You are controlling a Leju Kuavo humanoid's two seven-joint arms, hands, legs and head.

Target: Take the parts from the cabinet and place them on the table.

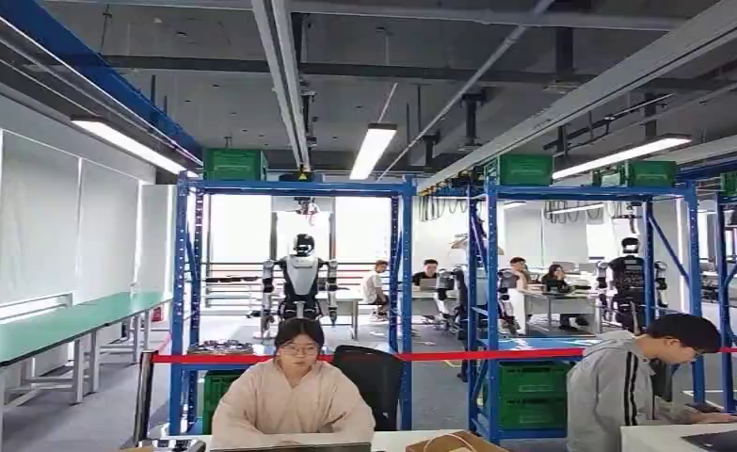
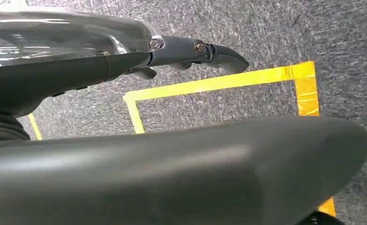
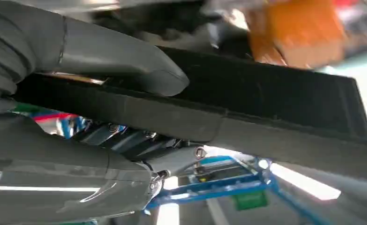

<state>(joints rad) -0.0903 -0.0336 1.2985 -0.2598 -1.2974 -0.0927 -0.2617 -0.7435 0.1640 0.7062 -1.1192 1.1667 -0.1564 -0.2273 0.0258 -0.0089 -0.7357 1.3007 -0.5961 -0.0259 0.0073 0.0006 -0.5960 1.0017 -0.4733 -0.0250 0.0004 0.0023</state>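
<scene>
My left hand [image 2: 181, 51] has dark fingers with small silver screws, beside a glossy silver shell and a thick grey thumb [image 2: 172, 173].

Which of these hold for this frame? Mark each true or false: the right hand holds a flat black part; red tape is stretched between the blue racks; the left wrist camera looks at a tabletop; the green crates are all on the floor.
1. The right hand holds a flat black part: true.
2. Red tape runs across the blue racks: true.
3. The left hand hangs over a tabletop: false; it hangs over grey floor marked with yellow tape.
4. Green crates sit only on the floor: false; several sit on top of the racks.
</scene>
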